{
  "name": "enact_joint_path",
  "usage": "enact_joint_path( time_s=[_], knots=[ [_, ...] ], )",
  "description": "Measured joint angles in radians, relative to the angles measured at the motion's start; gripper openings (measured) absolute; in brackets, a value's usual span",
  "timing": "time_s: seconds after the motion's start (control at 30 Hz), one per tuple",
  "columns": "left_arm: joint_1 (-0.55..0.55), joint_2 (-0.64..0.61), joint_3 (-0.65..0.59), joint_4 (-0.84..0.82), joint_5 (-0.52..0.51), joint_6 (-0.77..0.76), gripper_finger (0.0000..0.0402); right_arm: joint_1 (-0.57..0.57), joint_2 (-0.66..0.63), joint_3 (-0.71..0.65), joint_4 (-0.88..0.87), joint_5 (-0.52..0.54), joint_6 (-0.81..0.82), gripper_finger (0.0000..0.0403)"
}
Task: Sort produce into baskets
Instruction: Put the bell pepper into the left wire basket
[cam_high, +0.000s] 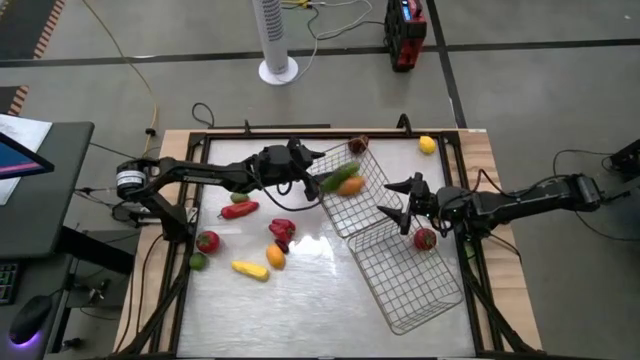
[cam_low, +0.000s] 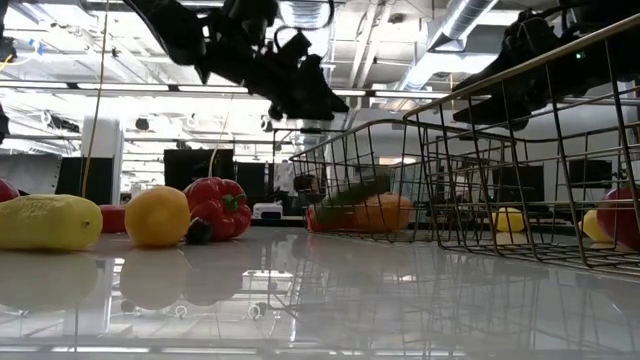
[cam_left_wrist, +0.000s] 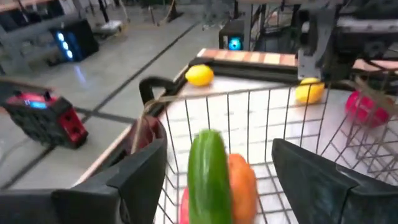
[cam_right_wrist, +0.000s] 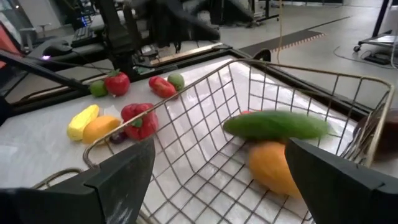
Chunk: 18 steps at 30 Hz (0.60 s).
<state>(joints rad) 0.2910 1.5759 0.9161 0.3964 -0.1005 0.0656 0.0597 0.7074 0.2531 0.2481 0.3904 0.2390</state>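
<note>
Over the far basket (cam_high: 352, 195), the left gripper (cam_high: 318, 166) hangs with jaws wide and empty; a cucumber (cam_high: 341, 177) sits just below and ahead of them, apparently in mid-drop, above the orange piece (cam_high: 350, 187). Right gripper (cam_high: 400, 205), jaws wide and empty too, is between the baskets, near the red fruit (cam_high: 425, 238) at the near basket's edge. Loose produce, e.g. the pepper (cam_high: 282, 230), lies on the tabletop (cam_high: 300, 300) on the left arm's side, so left looks nearer for the next pick.

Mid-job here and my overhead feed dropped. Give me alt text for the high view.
The left gripper, fingers open, hovers at the upper basket, which holds a green cucumber and an orange piece. The right gripper, also open, sits between the two baskets; a red fruit is at the lower basket's edge. Other produce lies loose on the white table.
</note>
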Motion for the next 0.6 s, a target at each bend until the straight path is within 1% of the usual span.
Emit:
enact_joint_path(
  time_s=[0.07, 0.2, 0.27, 0.33, 0.47, 0.6],
  knots=[
    [-0.004, -0.040, 0.001, -0.045, -0.004, 0.037, 0.0280, -0.002, -0.002, 0.000, -0.012, 0.000, 0.004, 0.0385],
    [-0.027, -0.121, -0.023, -0.197, -0.085, 0.069, 0.0279, -0.002, -0.024, 0.000, -0.049, 0.000, 0.017, 0.0385],
    [-0.039, -0.162, -0.054, -0.268, -0.111, 0.049, 0.0275, -0.002, -0.041, 0.000, -0.083, 0.000, 0.024, 0.0385],
    [-0.049, -0.201, -0.096, -0.335, -0.113, -0.009, 0.0272, -0.002, -0.055, -0.001, -0.099, 0.001, 0.026, 0.0385],
    [-0.063, -0.266, -0.140, -0.495, -0.036, -0.148, 0.0268, -0.014, -0.068, -0.001, -0.103, 0.001, 0.026, 0.0385],
    [-0.110, -0.293, -0.148, -0.632, 0.069, -0.192, 0.0268, -0.043, -0.066, -0.001, -0.101, 0.005, 0.025, 0.0385]
  ],
)
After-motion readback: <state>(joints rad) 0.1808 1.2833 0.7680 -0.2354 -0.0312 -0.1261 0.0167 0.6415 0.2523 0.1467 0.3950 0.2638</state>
